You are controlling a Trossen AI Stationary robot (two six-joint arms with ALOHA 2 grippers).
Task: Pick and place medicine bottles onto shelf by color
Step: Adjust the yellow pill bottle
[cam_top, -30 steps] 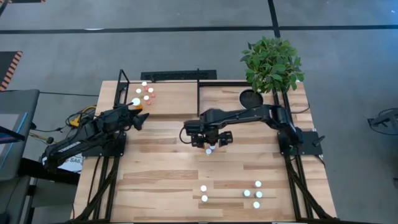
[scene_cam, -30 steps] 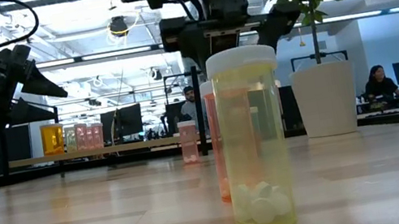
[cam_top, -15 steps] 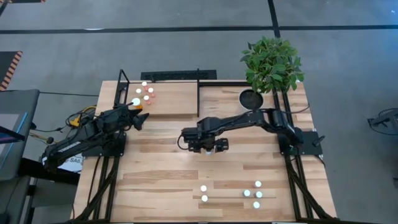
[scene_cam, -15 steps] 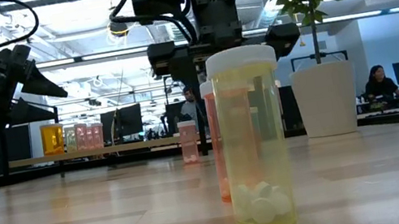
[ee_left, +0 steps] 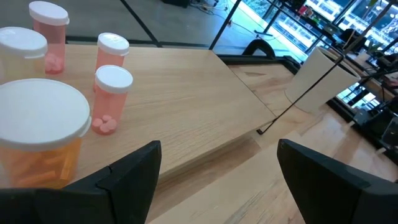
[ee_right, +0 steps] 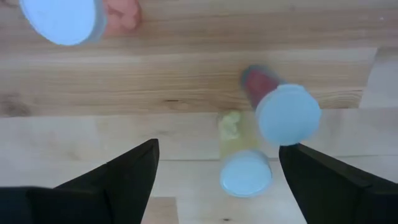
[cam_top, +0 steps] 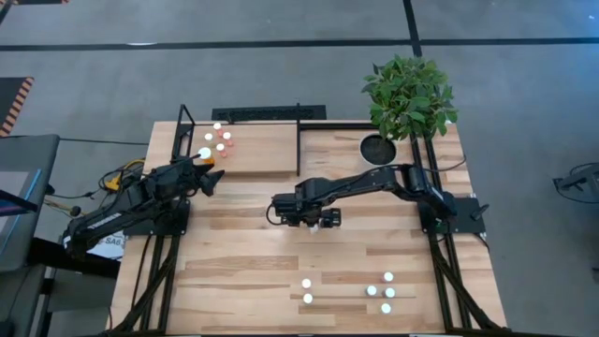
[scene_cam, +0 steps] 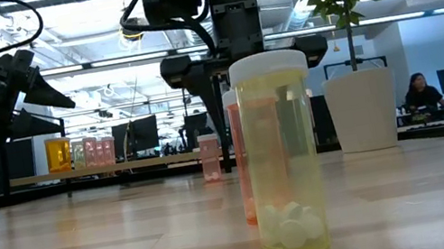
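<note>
Between the spread jaws of the right gripper two small bottles stand on the counter below, not touched; a third one shows farther ahead of the jaws. The jaws hold nothing.

Ahead of the left gripper, whose jaws are also spread and hold nothing, four or five bottles already stand on the shelf, pink ones and an orange one.

Judging from this, a small part of the task is done. Six more bottles wait on the counter well apart from both jaws.

Under the right arm the high view hides the bottles. In the low view one bottle covers a narrow strip of the scene.
</note>
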